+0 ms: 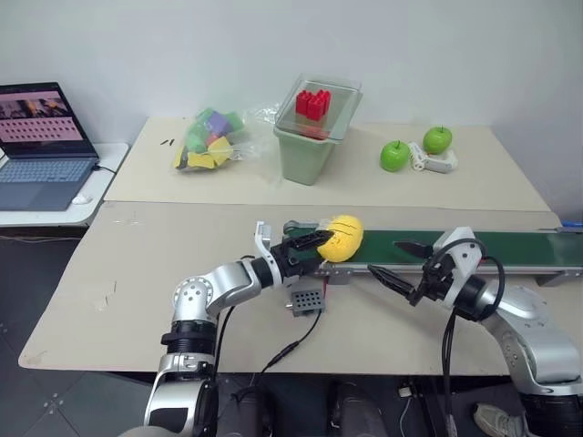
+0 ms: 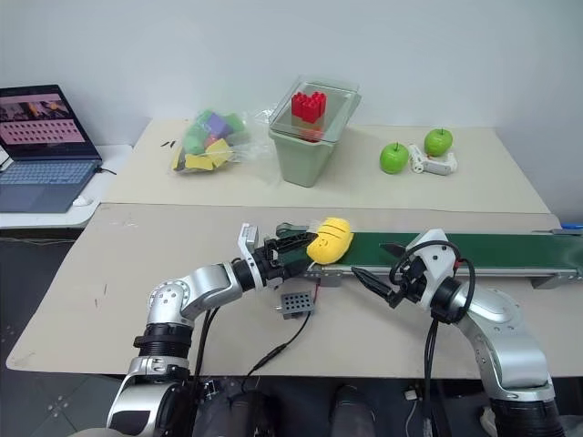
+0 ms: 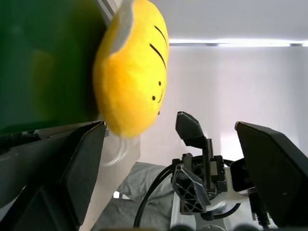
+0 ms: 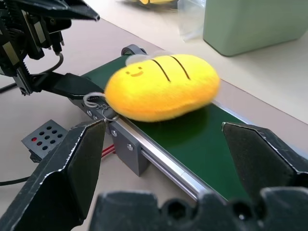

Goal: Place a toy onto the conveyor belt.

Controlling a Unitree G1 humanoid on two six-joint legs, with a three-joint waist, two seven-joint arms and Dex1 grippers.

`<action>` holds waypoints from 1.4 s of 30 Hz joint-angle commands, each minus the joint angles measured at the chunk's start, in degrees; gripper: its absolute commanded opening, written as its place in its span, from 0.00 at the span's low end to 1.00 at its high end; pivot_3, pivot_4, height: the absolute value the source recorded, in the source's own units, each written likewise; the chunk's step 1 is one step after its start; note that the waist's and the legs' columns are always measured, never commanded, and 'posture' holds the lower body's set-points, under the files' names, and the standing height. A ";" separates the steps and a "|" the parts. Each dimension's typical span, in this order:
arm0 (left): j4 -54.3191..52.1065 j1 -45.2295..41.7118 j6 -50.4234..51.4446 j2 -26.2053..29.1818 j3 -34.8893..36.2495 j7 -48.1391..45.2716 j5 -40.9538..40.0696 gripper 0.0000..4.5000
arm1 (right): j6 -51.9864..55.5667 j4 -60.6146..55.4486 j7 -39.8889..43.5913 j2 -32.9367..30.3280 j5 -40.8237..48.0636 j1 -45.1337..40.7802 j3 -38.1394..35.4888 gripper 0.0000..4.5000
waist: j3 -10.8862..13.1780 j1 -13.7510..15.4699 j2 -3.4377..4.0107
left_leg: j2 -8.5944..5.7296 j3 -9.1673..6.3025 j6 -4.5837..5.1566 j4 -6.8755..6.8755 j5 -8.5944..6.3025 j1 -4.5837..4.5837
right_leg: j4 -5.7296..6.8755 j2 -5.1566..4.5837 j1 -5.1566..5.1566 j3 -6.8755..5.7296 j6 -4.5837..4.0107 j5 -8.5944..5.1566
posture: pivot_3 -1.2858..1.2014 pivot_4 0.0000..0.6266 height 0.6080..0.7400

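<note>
Starting from the left, the left gripper (image 1: 314,244) has its two black fingers spread apart on either side of the toy (image 1: 342,238), released and not grasping it; the toy lies on the left end of the conveyor belt (image 1: 492,248), with its small loop hanging over the near grey frame edge. One risk, as I judge it: the toy sits close to the end roller and the near edge, so if the left fingers brush it when they pull away, it could roll off onto the table (image 1: 137,264); the loop could also catch on a fingertip or on the frame. Further right, the right gripper (image 1: 405,265) hovers just near the belt with its fingers also wide and holding nothing; a careless move could bump the frame or the toy.

About materials: the toy is soft yellow plush, oval and rounded, with thin black stripes and a little face, so it deforms and rolls easily; the belt is smooth dark green, flat and narrow; its frame is hard grey metal; the small grey control box (image 1: 307,300) near the belt is a perforated block with a cable.
</note>
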 commanded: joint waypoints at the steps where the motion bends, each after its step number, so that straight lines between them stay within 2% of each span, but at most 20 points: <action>1: -1.39 0.59 0.91 0.50 0.42 1.34 1.13 0.99 | -1.82 -0.12 -0.41 -0.07 0.01 -1.37 -1.25 1.00 | 0.00 0.00 0.00 | 0.00 0.00 -0.01 0.00 0.00 0.00 | 0.00 0.00 0.00 0.00 0.00 0.00 | 0.52 0.24 1.00; 6: -2.97 1.06 0.93 1.25 1.03 2.07 1.95 0.99 | -1.79 -0.03 -0.26 0.19 0.15 -1.53 -1.08 1.00 | 0.00 -0.03 0.00 | 0.00 -0.01 -0.01 -0.02 0.01 0.00 | -0.01 0.01 -0.01 0.00 -0.05 0.03 | 0.52 0.24 1.00; 10: -6.53 1.57 -0.49 4.43 1.69 1.45 5.87 0.99 | -1.71 -0.31 -0.30 0.31 -0.01 -1.32 -0.98 1.00 | 0.00 -0.20 0.00 | 0.03 0.00 -0.02 -0.01 0.01 0.01 | 0.00 0.02 -0.01 0.00 -0.03 0.02 | 0.52 0.24 1.00; 12: -11.14 1.68 -2.61 8.18 0.97 -0.89 11.47 0.99 | -1.66 -0.42 -0.19 0.27 -0.04 -1.20 -0.95 1.00 | 0.02 -0.41 -0.04 | 0.05 0.00 -0.04 -0.02 0.02 0.03 | 0.03 0.05 -0.02 0.01 -0.05 0.03 | 0.52 0.24 1.00; 15: -16.88 2.68 -7.80 15.82 -2.21 -3.84 24.25 0.99 | -1.53 -0.53 -0.09 0.29 -0.09 -1.25 -0.68 1.00 | 0.02 -0.81 -0.03 | 0.28 0.02 -0.31 -0.10 -0.19 0.16 | 0.02 0.31 -0.01 0.09 -0.24 0.09 | 0.52 0.24 1.00; 18: -18.78 3.55 -11.37 18.23 2.05 -3.08 27.29 0.99 | -1.35 -0.49 -0.01 0.36 -0.20 -1.91 -0.10 1.00 | 0.03 -0.39 -0.01 | 0.43 0.01 -0.50 -0.24 -0.20 0.23 | 0.05 0.49 -0.07 0.10 -0.46 0.00 | 0.52 0.24 1.00; 21: -20.43 5.33 -15.40 22.08 3.74 -3.75 34.64 0.99 | -1.38 0.37 -0.29 0.56 -0.64 -3.42 0.60 1.00 | 0.03 0.06 -0.02 | 0.46 0.00 -0.75 -0.24 0.08 -0.01 | 0.00 0.54 -0.27 0.07 -0.60 0.04 | 0.52 0.24 1.00; 22: -20.47 5.91 -16.88 22.42 5.31 -3.07 35.98 0.99 | -1.37 0.63 -0.49 0.68 -0.80 -3.92 0.89 1.00 | 0.03 0.16 -0.02 | 0.46 0.00 -0.55 -0.24 0.19 -0.06 | -0.01 0.54 -0.31 0.07 -0.85 0.19 | 0.52 0.24 1.00; 25: -21.07 8.89 -23.95 22.68 10.14 -1.30 41.85 0.99 | -1.92 2.09 -2.40 1.64 -2.25 -5.68 1.69 1.00 | 0.03 0.17 -0.02 | 0.47 0.01 -0.55 -0.25 0.19 -0.12 | -0.15 0.58 -0.33 0.05 -0.88 0.17 | 0.52 0.24 1.00; 33: -18.79 16.42 -43.75 20.55 16.25 0.40 58.11 0.99 | -4.43 8.82 -11.73 3.93 -7.82 -8.89 -1.53 1.00 | 0.03 0.32 -0.02 | 0.56 0.04 -0.61 -0.34 0.16 -0.22 | -0.42 0.66 -0.35 -0.07 -0.89 0.19 | 0.52 0.24 1.00; 35: -17.51 17.82 -47.81 19.43 17.93 -0.08 59.75 0.99 | -5.34 9.95 -13.89 4.30 -8.75 -8.84 -2.71 1.00 | 0.03 0.39 -0.02 | 0.58 0.06 -0.92 -0.34 -0.02 -0.21 | -0.42 0.66 -0.34 -0.08 -0.90 0.19 | 0.52 0.24 1.00; 42: -13.43 20.07 -55.01 16.96 22.78 -2.47 60.67 0.99 | -7.27 10.12 -17.55 5.40 -9.62 -6.20 -5.68 1.00 | 0.03 0.33 -0.02 | 0.69 0.10 -0.84 -0.33 0.03 -0.21 | -0.38 0.71 -0.35 -0.12 -0.87 0.18 | 0.52 0.24 1.00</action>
